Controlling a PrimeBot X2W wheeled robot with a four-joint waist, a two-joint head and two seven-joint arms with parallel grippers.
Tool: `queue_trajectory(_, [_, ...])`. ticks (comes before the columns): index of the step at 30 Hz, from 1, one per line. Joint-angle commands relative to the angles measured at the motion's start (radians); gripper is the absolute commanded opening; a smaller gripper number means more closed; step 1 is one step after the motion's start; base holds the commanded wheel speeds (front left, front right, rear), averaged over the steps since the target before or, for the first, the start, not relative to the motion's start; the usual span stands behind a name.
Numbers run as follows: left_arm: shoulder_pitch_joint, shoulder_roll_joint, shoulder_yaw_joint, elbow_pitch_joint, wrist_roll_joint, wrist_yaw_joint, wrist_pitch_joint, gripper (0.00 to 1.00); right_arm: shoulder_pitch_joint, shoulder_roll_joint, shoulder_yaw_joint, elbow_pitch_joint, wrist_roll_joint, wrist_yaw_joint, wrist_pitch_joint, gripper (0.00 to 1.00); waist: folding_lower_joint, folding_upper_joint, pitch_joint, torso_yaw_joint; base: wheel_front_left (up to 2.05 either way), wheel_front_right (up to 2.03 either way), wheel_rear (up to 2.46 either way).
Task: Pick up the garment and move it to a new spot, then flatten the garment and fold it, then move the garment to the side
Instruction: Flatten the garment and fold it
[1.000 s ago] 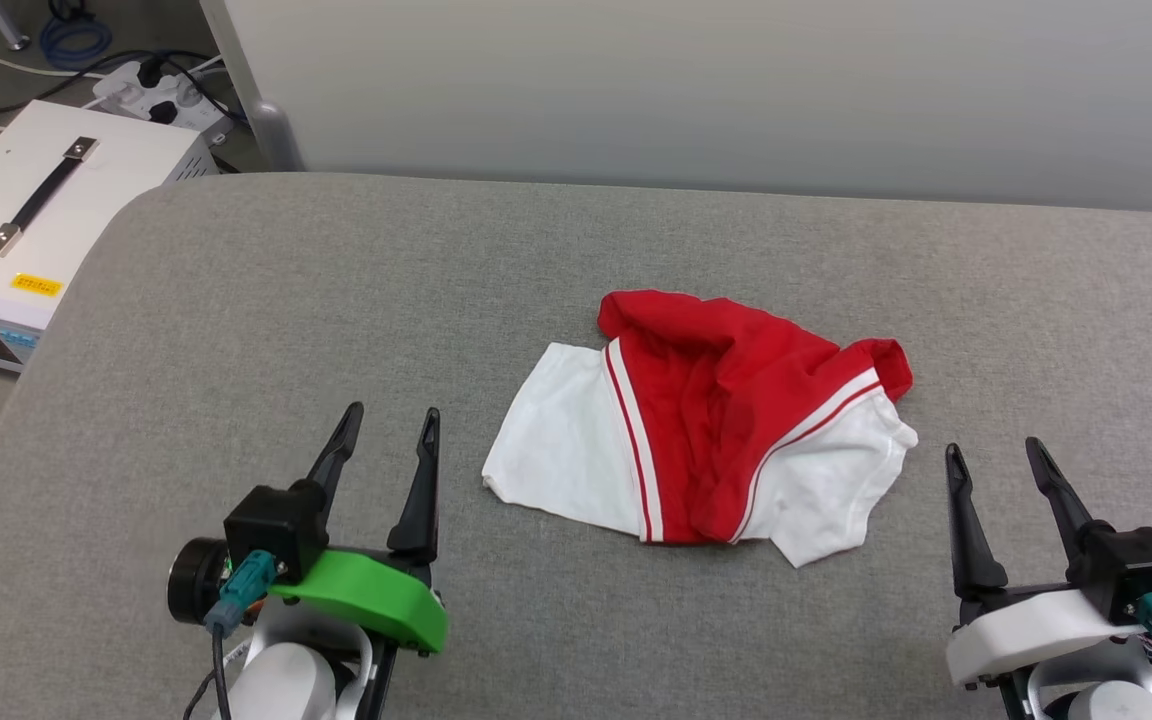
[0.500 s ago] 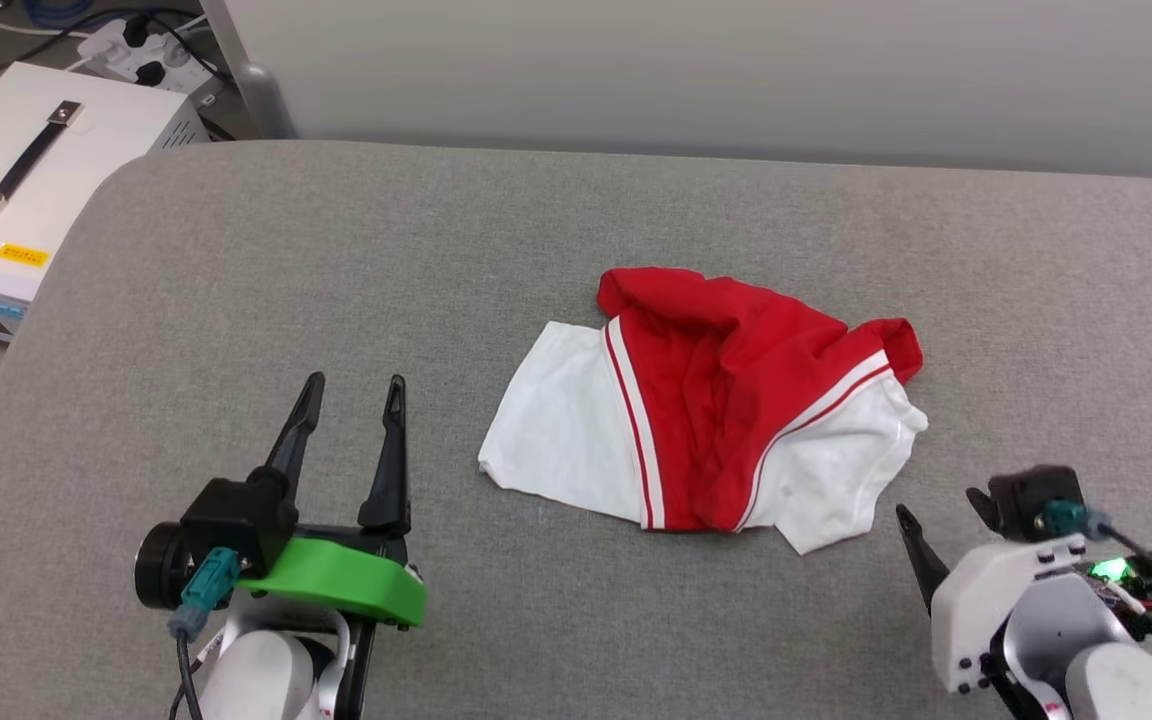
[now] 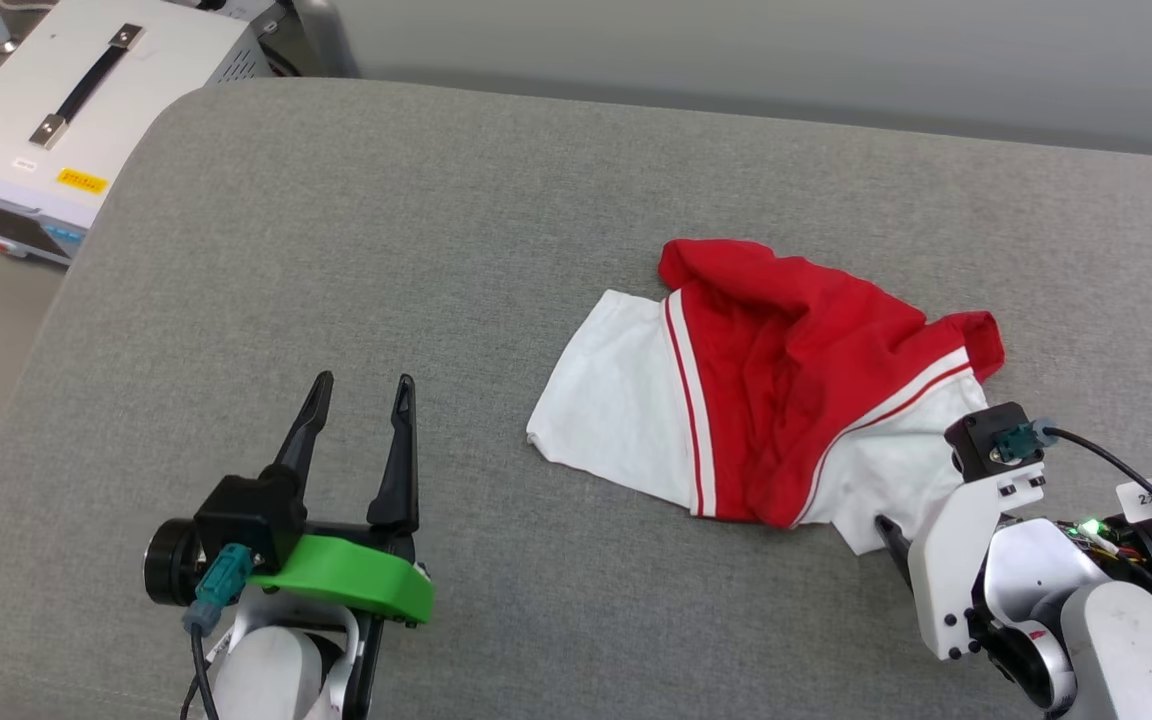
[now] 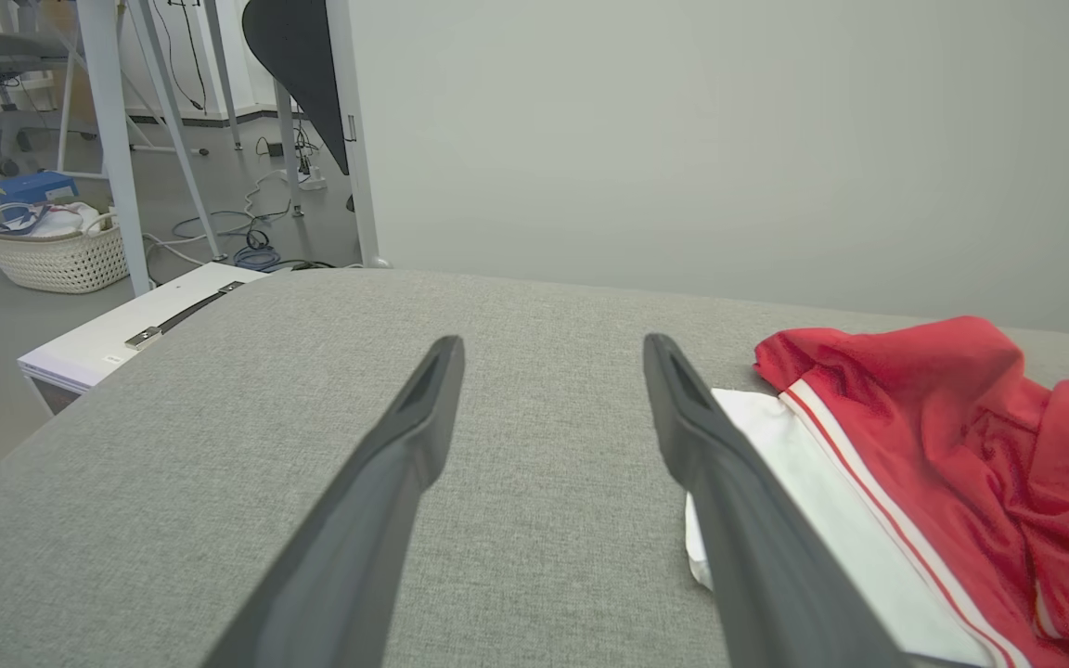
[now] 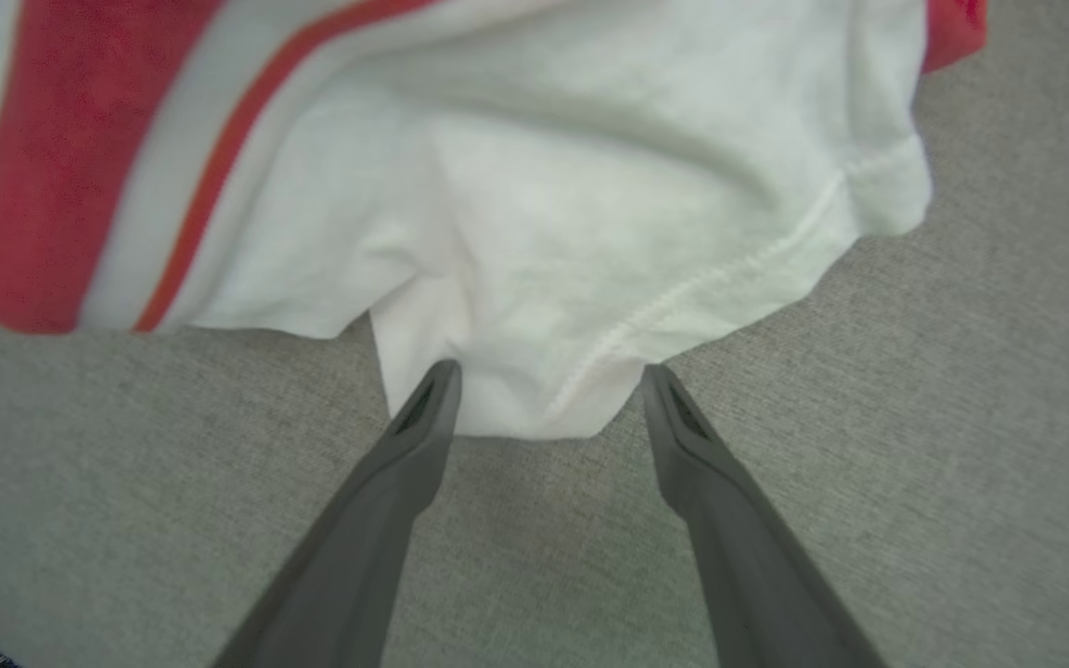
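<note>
Right wrist view: the right tool (image 5: pixel 550 368) is wide open at the white edge of the garment (image 5: pixel 590 186).
It is not picked up yet; moving, flattening and folding are all left.

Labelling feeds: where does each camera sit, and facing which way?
Head: on the head, facing down at table and garment; left gripper, right forearm show.
Left wrist: on the left arm, facing low across the table to the wall; own open fingers.
Right wrist: on the right arm, facing down at the sleeve; right gripper open.
Shared: all show the garment.
</note>
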Motion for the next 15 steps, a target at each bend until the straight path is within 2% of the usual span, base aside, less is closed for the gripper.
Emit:
queue_trajectory(1, [-0.023, -0.005, 0.005, 0.002, 0.008, -0.008, -0.006, 1.00, -0.017, -0.001, -0.001, 0.015, 0.003, -0.001, 0.004, 1.00, 0.0000, 0.0000, 0.026, 0.029, 0.00, 0.00, 0.00])
queue_trajectory(8, [-0.046, -0.014, 0.020, 0.002, 0.017, -0.018, -0.006, 1.00, -0.029, 0.005, 0.002, 0.102, -0.009, -0.001, 0.015, 1.00, 0.0000, 0.0000, 0.059, 0.065, 0.00, 0.00, 0.00])
queue_trajectory(9, [-0.047, -0.015, 0.022, 0.003, 0.017, -0.019, -0.006, 1.00, -0.027, 0.006, 0.002, 0.115, -0.008, -0.001, 0.018, 0.98, 0.0000, 0.0000, 0.059, 0.067, 0.00, 0.00, 0.00])
queue_trajectory(10, [-0.048, -0.016, 0.023, 0.004, 0.017, -0.020, -0.006, 1.00, -0.025, 0.005, 0.003, 0.124, -0.007, -0.001, 0.020, 0.74, 0.0000, 0.0000, 0.060, 0.068, 0.00, 0.00, 0.00])
queue_trajectory(11, [-0.048, -0.016, 0.026, 0.006, 0.017, -0.021, -0.006, 1.00, -0.022, 0.001, 0.006, 0.132, -0.007, -0.001, 0.020, 0.25, 0.0000, 0.0000, 0.059, 0.068, 0.00, 0.00, 0.00])
queue_trajectory(12, [-0.048, -0.017, 0.028, 0.008, 0.018, -0.021, -0.006, 1.00, -0.021, -0.002, 0.008, 0.137, -0.006, -0.001, 0.019, 0.00, 0.0000, 0.0000, 0.057, 0.067, 0.00, 0.00, 0.00])
queue_trajectory(15, [-0.042, -0.018, 0.036, 0.015, 0.020, -0.023, -0.006, 1.00, -0.013, -0.017, 0.013, 0.144, 0.003, -0.001, 0.016, 0.00, 0.0000, 0.0000, 0.043, 0.055, 0.00, 0.00, 0.00])
